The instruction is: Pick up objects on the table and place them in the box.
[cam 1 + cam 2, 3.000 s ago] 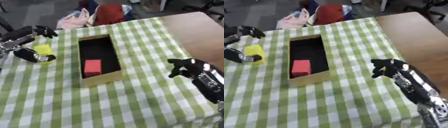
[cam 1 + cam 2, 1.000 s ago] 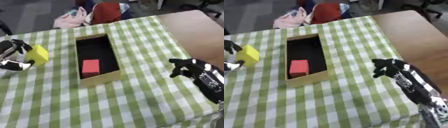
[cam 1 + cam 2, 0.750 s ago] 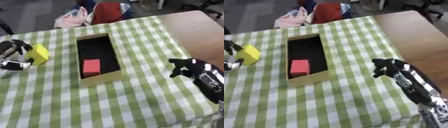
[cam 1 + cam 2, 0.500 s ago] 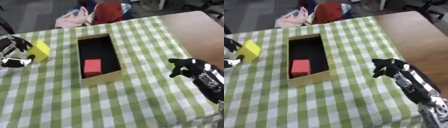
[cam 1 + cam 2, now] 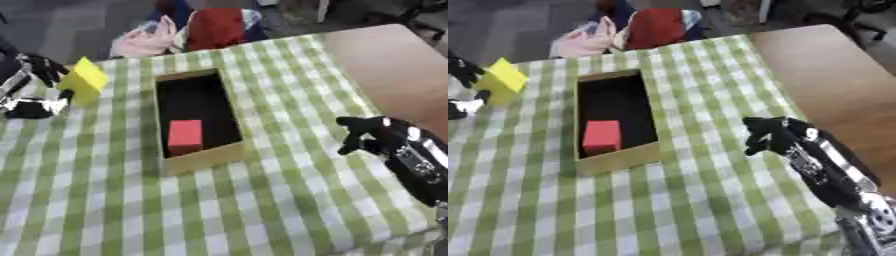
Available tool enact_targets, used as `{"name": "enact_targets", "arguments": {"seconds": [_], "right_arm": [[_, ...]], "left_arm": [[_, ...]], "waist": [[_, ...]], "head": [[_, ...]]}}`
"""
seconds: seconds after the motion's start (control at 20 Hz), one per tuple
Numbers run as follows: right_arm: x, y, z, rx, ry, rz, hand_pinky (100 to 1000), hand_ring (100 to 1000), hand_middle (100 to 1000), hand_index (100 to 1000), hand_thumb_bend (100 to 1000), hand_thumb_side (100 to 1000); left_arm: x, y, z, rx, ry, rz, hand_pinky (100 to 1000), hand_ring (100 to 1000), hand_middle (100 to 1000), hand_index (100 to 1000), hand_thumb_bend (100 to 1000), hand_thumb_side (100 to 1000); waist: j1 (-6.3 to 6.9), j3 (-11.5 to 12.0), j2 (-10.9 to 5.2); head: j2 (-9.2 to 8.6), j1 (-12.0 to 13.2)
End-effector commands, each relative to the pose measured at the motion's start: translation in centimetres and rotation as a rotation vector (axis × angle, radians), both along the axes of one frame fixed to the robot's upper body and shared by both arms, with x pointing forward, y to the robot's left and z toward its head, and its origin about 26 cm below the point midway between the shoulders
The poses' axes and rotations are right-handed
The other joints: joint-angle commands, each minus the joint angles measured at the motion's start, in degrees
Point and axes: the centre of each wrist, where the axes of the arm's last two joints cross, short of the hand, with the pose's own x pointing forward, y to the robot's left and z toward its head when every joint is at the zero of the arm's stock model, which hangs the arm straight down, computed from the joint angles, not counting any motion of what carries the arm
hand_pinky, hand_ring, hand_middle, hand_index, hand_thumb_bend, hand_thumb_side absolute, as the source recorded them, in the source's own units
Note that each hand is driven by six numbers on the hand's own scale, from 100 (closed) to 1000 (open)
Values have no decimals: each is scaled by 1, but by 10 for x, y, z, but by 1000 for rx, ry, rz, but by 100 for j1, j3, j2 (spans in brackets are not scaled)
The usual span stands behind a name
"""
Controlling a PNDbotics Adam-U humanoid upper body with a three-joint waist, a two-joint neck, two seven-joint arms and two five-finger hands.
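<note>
Left eye view: bright yellow block, tilted, in left robot hand.

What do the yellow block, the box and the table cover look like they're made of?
Yellow block: matte, flat-coloured, perhaps foam or painted wood; unclear. Box: tan matte walls, likely cardboard, dark inside. Table cover: green-and-white checked cloth, judging by its soft drape.

Green-and-white checked tablecloth, bare brown tabletop, grey floor, red and pink bags beyond
</note>
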Motion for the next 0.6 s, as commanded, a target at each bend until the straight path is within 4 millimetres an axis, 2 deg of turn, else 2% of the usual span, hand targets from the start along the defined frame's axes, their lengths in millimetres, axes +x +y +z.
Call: {"name": "enact_targets", "arguments": {"seconds": [0.05,0.3,0.6], "right_arm": [[0,0,6,-10,-19,15,658,929,580,744,100,722],[1,2,7,-14,-18,34,658,929,581,744,100,724],[2,8,9,-25,-22,77,658,930,581,744,100,729]], "left_arm": [[3,-17,26,10,-49,-74,665,518,507,688,149,177],[10,-52,35,26,-54,-190,666,523,511,691,154,179],[18,-84,30,63,-30,-276,668,531,518,698,161,193]], "waist": [[-20,-28,-101],[-22,-143,-104],[-14,-308,-66]], "head": [[-43,9],[-57,16],[-86,62]]}}
